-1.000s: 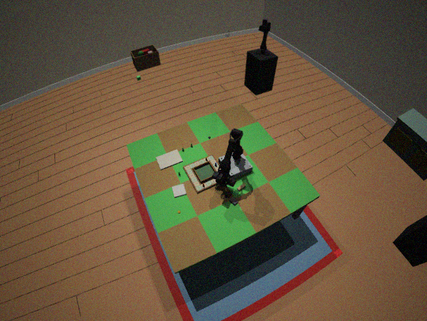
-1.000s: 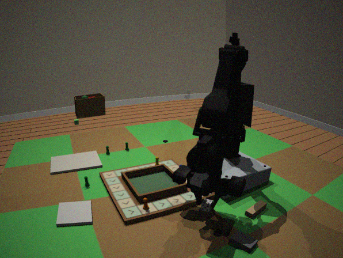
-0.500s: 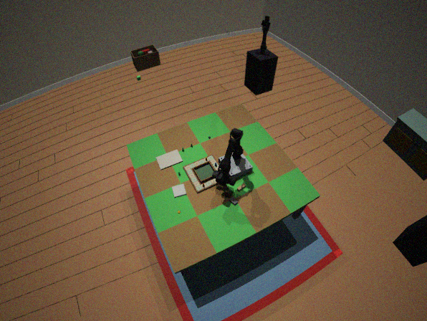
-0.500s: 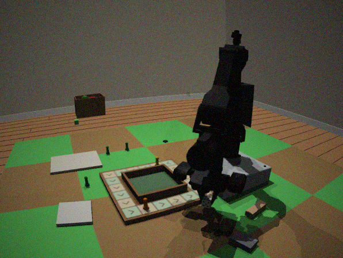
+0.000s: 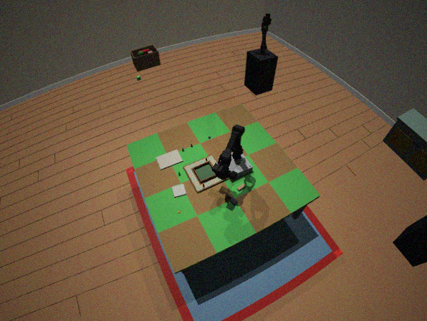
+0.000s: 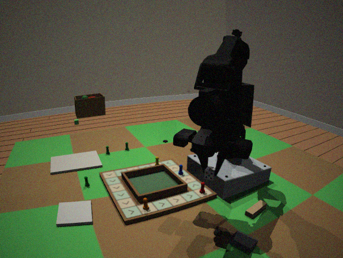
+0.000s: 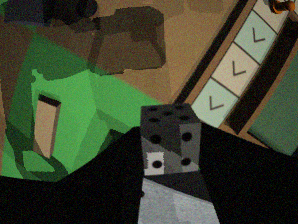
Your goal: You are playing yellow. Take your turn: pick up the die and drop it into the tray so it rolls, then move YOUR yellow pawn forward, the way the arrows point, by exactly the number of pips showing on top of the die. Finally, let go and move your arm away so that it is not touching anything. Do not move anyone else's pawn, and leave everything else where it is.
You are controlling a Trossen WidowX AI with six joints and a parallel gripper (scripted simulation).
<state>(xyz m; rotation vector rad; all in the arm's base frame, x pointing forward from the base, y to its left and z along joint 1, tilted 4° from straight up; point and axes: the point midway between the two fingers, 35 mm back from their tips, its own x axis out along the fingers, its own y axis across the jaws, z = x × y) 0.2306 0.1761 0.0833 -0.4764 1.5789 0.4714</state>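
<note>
My gripper [image 6: 210, 172] [image 7: 167, 133] is shut on the die [image 6: 209, 174] [image 7: 170, 135], which hangs between the fingertips above the table, in front of the arm's base and right of the board. The board [image 6: 132, 212] [image 5: 193, 180] has arrowed squares around the tray [image 6: 156, 181] [image 5: 205, 173], which holds nothing. The yellow pawn [image 6: 157, 160] stands upright on the board's far side. The blue pawn [image 6: 180, 170] and red pawn [image 6: 202, 188] stand on the right side, the red one near the corner. The orange pawn [image 6: 145, 204] stands near the front left corner.
A tan block [image 6: 256, 209] [image 5: 241, 187] lies right of the board, near a dark object [image 6: 244, 242]. Green pawns [image 6: 107, 150] [image 6: 87, 181] and two pale slabs [image 6: 76, 162] [image 6: 75, 213] are left and behind. A black disc [image 6: 165, 141] lies behind the board.
</note>
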